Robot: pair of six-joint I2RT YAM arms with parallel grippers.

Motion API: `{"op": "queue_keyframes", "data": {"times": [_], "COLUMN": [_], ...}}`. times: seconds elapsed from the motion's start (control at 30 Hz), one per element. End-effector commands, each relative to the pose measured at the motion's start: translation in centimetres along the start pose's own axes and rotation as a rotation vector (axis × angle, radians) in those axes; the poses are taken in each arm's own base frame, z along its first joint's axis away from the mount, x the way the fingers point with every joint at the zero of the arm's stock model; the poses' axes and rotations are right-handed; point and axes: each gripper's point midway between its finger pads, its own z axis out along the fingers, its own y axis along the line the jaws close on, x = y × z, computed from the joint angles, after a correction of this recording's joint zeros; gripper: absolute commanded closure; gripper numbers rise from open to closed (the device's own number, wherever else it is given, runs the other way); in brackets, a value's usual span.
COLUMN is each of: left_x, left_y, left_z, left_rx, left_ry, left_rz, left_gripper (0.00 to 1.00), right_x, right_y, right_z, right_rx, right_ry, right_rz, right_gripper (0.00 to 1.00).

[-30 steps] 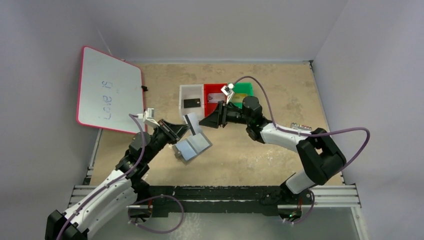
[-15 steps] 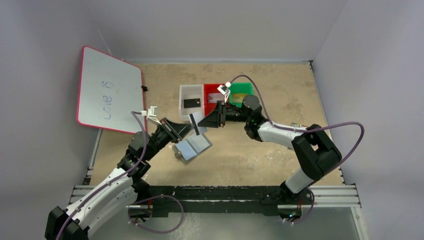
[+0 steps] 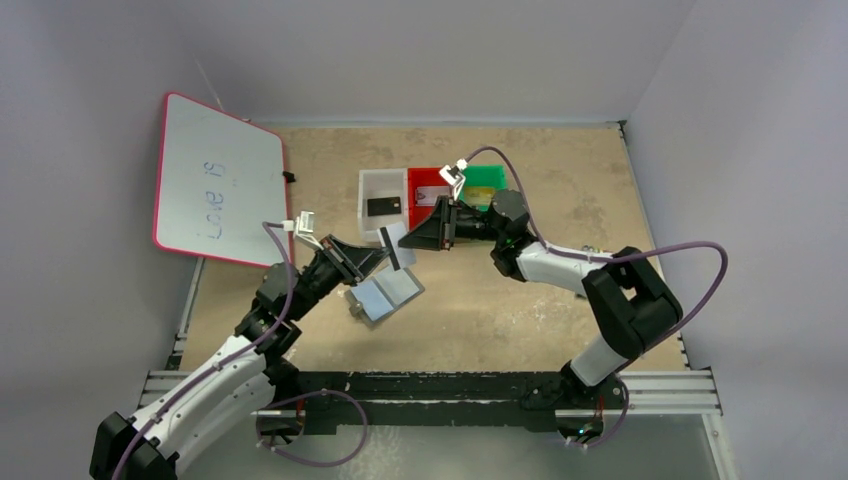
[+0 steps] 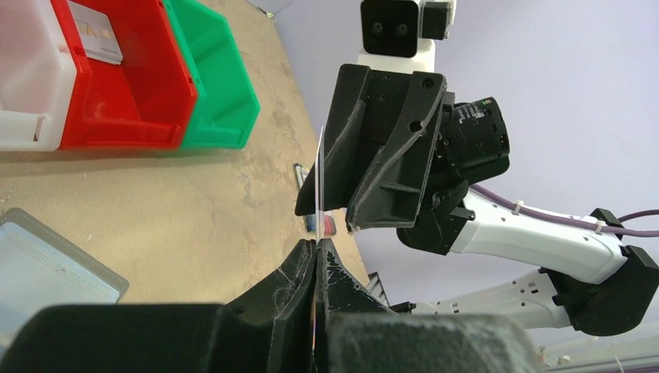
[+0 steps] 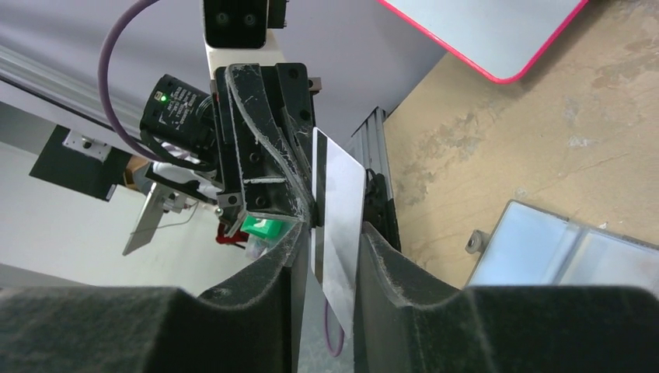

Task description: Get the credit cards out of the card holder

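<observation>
My left gripper [image 3: 378, 252] is shut on a credit card [image 3: 393, 245], silvery-grey with a black stripe on the side that shows, and holds it up above the table. The card stands edge-on in the left wrist view [image 4: 319, 179], above my left gripper's tips [image 4: 316, 242]. My right gripper [image 3: 408, 243] is open, its jaws on either side of the card's free end [image 5: 338, 202] with gaps showing. The grey card holder [image 3: 385, 293] lies open on the table below, also in the right wrist view [image 5: 559, 249]. A black card [image 3: 385, 205] lies in the white tray [image 3: 372, 185].
A red tray [image 3: 425, 176] holding a light card [image 4: 95, 31] and a green tray [image 3: 487, 178] stand behind the grippers. A pink-rimmed whiteboard [image 3: 215, 180] leans at the left. A marker pack [image 3: 600, 252] lies at the right by the right arm.
The left gripper has carried the card a little to the right. The right gripper has shifted and now has its jaws around the card's free end.
</observation>
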Motion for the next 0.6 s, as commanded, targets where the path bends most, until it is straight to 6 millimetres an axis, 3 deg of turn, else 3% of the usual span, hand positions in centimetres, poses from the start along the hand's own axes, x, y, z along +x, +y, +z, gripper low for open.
{"op": "queue_keyframes", "data": {"times": [0.0, 0.57], "left_x": [-1.8, -1.5], "left_y": [-2.8, -2.0], "left_z": [0.0, 0.4], "left_rx": [0.080, 0.057], "left_ry": [-0.056, -0.047], "left_rz": [0.017, 0.007], "left_gripper": [1.00, 1.00], "right_x": [-0.9, -1.1], "right_y": [2.1, 3.1], "right_z": [-0.7, -0.9], "right_rx": [-0.054, -0.072], "right_ry": [-0.018, 0.008], "right_rz": [-0.061, -0.082], "right_gripper": [0.69, 0.99]}}
